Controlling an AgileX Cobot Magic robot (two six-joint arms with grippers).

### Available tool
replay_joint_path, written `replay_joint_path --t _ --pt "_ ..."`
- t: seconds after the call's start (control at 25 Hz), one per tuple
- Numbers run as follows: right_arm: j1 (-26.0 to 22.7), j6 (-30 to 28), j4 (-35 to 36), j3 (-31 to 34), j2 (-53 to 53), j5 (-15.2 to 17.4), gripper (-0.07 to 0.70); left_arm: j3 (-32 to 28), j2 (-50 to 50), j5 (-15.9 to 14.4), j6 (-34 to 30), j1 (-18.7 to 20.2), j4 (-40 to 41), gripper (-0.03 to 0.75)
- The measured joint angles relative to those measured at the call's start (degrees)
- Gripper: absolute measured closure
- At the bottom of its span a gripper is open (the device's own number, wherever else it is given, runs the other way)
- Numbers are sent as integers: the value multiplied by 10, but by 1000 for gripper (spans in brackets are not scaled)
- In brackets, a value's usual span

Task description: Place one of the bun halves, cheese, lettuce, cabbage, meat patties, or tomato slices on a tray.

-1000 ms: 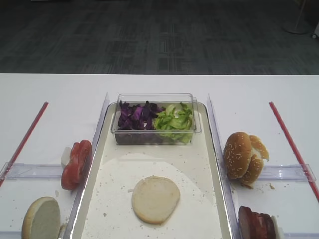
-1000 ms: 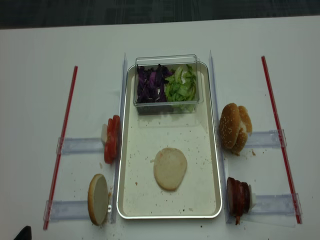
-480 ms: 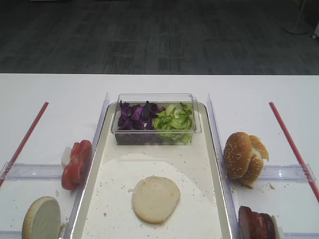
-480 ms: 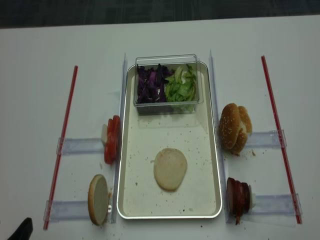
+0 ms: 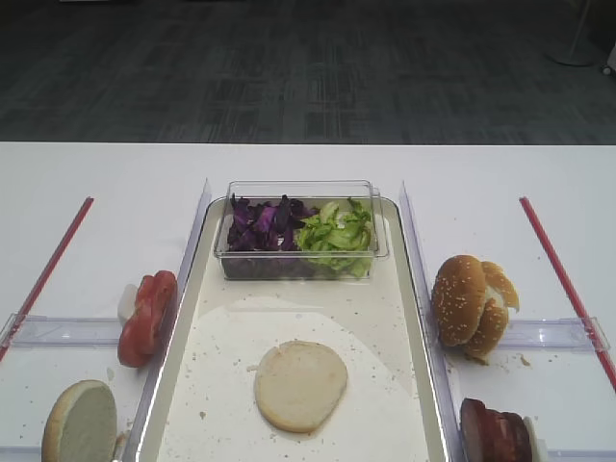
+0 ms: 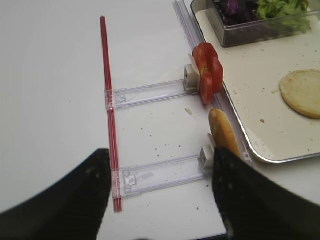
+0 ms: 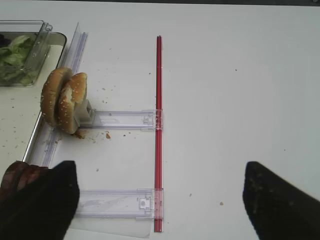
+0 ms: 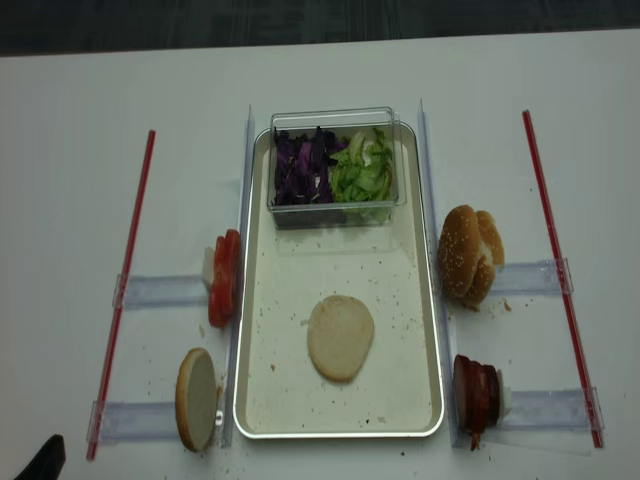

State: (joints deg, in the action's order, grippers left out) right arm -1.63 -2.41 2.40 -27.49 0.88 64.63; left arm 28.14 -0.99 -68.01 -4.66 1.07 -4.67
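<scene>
A bun half [image 5: 300,385] lies flat on the silvery tray [image 5: 375,318], near its front. Another bun half [image 8: 197,398] stands on edge left of the tray, in front of the tomato slices [image 8: 224,278]. Cabbage [image 5: 262,223] and lettuce [image 5: 335,229] fill a tub at the tray's far end. The meat patties [image 8: 476,395] stand on the right. Cheese is out of view. My left gripper [image 6: 161,167] hangs open and empty over the front left holder, beside the upright bun half [image 6: 222,132]. My right gripper [image 7: 159,175] is open and empty over the table, right of the patties [image 7: 20,175].
Sesame-seeded buns [image 5: 469,306] stand right of the tray. A clear tub [image 8: 335,118] holds the greens. Red strips [image 8: 125,280] [image 8: 555,270] run along both sides, crossed by clear plastic holders [image 6: 150,92] [image 7: 125,119]. Crumbs dot the tray floor and table.
The dark tip of my left gripper at the bottom-left corner of the top view has edged up slightly. Nothing else has moved.
</scene>
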Motion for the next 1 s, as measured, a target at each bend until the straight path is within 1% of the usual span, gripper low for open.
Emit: replay_joint_path --t 0.36,0.6,1.0 --pt "0 0 0 0 0 0 -45 0 0 0 2 0 2 307" --pt "0 0 0 0 0 0 -45 0 0 0 47 0 33 307" --pt "0 0 0 0 0 0 -45 0 0 0 54 0 41 307"
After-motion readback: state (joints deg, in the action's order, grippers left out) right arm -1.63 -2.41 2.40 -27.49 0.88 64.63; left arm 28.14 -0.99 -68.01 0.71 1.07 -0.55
